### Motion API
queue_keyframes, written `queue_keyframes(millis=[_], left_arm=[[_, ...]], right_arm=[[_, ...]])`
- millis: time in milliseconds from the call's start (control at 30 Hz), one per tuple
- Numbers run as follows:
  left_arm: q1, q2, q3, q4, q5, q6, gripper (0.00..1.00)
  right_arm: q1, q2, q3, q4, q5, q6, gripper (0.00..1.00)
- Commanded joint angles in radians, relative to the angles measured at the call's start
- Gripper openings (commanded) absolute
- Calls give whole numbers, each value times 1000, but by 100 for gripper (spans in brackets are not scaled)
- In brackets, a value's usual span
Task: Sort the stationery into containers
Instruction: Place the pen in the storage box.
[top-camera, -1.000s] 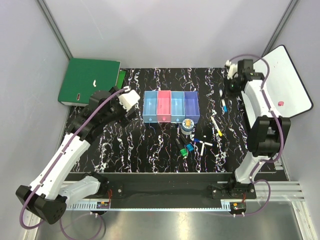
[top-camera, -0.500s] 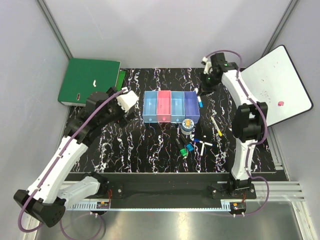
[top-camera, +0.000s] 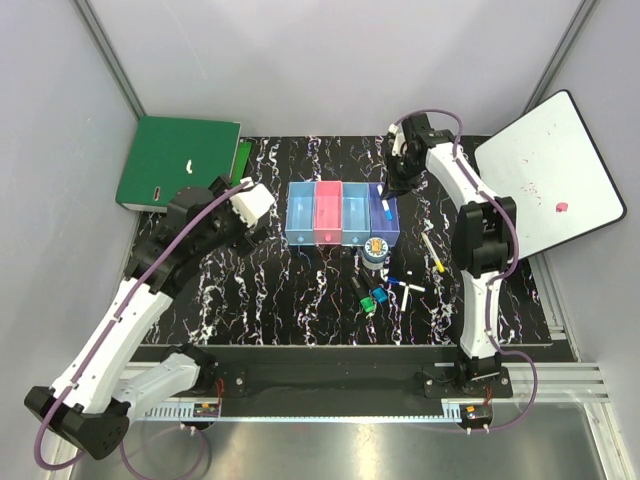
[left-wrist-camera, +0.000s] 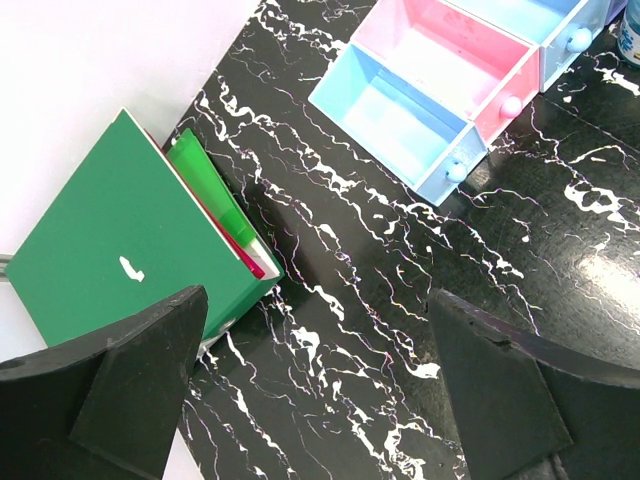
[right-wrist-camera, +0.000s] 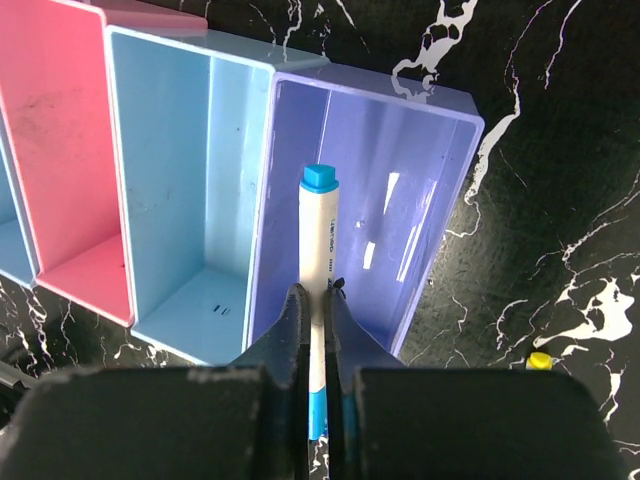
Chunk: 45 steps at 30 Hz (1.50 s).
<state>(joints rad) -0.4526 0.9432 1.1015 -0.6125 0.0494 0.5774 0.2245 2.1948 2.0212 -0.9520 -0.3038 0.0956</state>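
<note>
right tool (right-wrist-camera: 313, 300) | swung left from white board (top-camera: 550, 165) | white pen (right-wrist-camera: 318, 230) now above purple bin (right-wrist-camera: 425, 180)

white pen (right-wrist-camera: 318, 250) is pointing blue end into purple bin (right-wrist-camera: 410, 190) | tape roll (top-camera: 375, 249), markers (top-camera: 360, 290) are lying before bins (top-camera: 328, 212)

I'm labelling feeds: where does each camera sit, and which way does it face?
Top external: above, behind the robot, facing down on the table; both arms show.
Left wrist: arm-mounted, facing down at green binder and pink bin; left gripper open below.
Right wrist: arm-mounted, facing down into purple bin; right gripper shut on pen.
Shared: all three show the pink bin.
</note>
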Motion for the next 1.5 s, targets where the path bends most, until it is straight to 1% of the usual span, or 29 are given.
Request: queue_keyframes(millis=[0,367,467,500,567,667,833,967,1133,1233,1267,1333,1367,1433,1467], left_arm=[[-5,-15,-3,33,13,12,99],[-5,-18,-3,34,13,15,99],[-5,-17,-5,36,12,15,99],[-5,-18,-3,37,12,15,99],[-5,-17,-3,39,12,13,99],[-5,-15,1,37,13,16,99],[-5,-17,8,39,10,21,99],[-5,-17,12,39,10,25,99],[-5,-23,26,37,4,27,99],[-5,-32,27,37,1,35,99],[-5,-34,29,37,0,35,99],[-5,-41,29,36,1,29,99],[-5,-43,28,34,1,30,99],[-5,-52,15,33,-3,30,99],[-5,-53,9,34,-5,32,99]], right_arm=[[9,17,10,39,11,3,0],[18,88,70,52,43,-10,1],[18,91,77,53,48,-14,11],[18,89,79,53,49,-16,16],[18,86,79,55,49,-19,17],[18,82,73,55,48,-26,25],[18,71,70,55,51,-30,30],[21,56,60,53,49,-34,27],[26,-30,57,33,37,-43,27],[18,-122,30,22,40,-53,26],[16,-179,-10,22,42,-60,26],[9,-234,-65,19,52,-79,26],[9,-288,-123,18,63,-91,26],[-5,-337,-188,16,103,-161,27],[-10,-378,-249,15,123,-183,27]])
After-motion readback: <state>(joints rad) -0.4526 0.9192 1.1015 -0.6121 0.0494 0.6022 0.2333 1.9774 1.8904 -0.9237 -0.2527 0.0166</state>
